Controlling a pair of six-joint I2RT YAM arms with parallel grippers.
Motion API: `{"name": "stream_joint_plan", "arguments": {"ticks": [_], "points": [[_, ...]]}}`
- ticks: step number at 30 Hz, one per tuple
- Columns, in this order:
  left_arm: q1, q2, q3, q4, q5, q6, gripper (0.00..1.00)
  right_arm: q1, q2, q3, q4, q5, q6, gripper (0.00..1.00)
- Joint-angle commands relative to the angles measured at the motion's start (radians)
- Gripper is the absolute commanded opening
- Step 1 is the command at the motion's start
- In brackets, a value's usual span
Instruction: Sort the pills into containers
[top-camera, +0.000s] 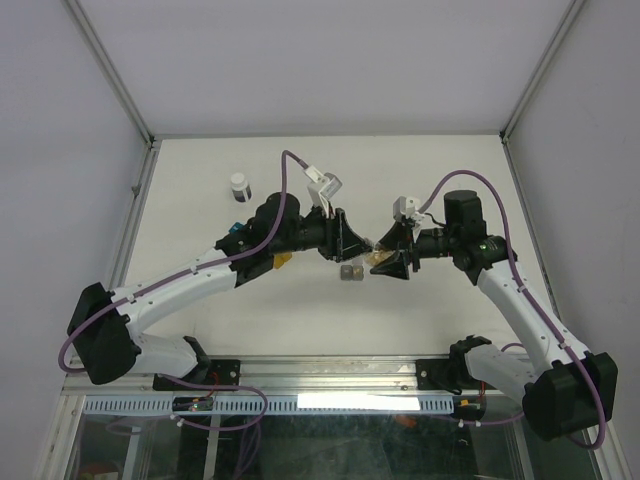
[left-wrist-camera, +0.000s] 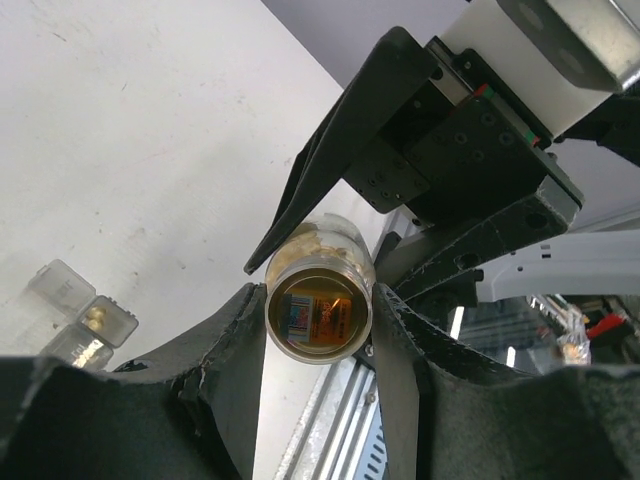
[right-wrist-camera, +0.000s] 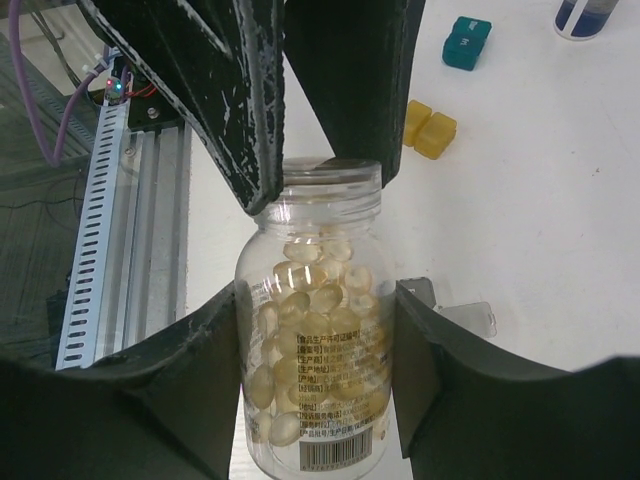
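Top view: the left gripper (top-camera: 348, 240) and right gripper (top-camera: 388, 258) are met mid-table (top-camera: 200, 160), both clamped on one pill bottle (top-camera: 377, 256). The gray container (top-camera: 351, 271) is seen just below them, the yellow container (top-camera: 283, 262) is tucked by the left arm, and a white-capped jar (top-camera: 239, 187) is set well apart. Left wrist: the bottle's end is pinched between the left fingers (left-wrist-camera: 235, 340); the gray container is seen open, with one of the pills (left-wrist-camera: 95, 318) in a cell. Right wrist: the bottle body, packed with pale pills, is gripped by the right fingers (right-wrist-camera: 215, 350); the teal container (right-wrist-camera: 466, 42) is seen beyond the yellow one, apart.
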Motion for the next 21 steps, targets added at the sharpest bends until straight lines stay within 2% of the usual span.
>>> {"name": "stream_joint_plan", "arguments": {"ticks": [1, 6, 13, 15, 21], "points": [[-0.017, 0.038, 0.045, 0.018, 0.184, 0.082, 0.22, 0.004, -0.012, 0.036, 0.055, -0.023, -0.01, 0.0], [-0.017, 0.075, 0.041, -0.04, 0.371, 0.307, 0.18, 0.004, -0.014, 0.036, 0.053, -0.026, -0.015, 0.0], [-0.018, 0.035, -0.02, -0.144, 0.605, 0.957, 0.19, 0.005, -0.014, 0.036, 0.051, -0.026, -0.017, 0.0], [-0.016, 0.036, -0.01, -0.167, 0.642, 1.071, 0.2, 0.004, -0.013, 0.036, 0.051, -0.025, -0.018, 0.0], [-0.01, 0.096, 0.094, -0.218, 0.603, 1.144, 0.32, 0.004, -0.013, 0.035, 0.048, -0.025, -0.022, 0.0]]}}
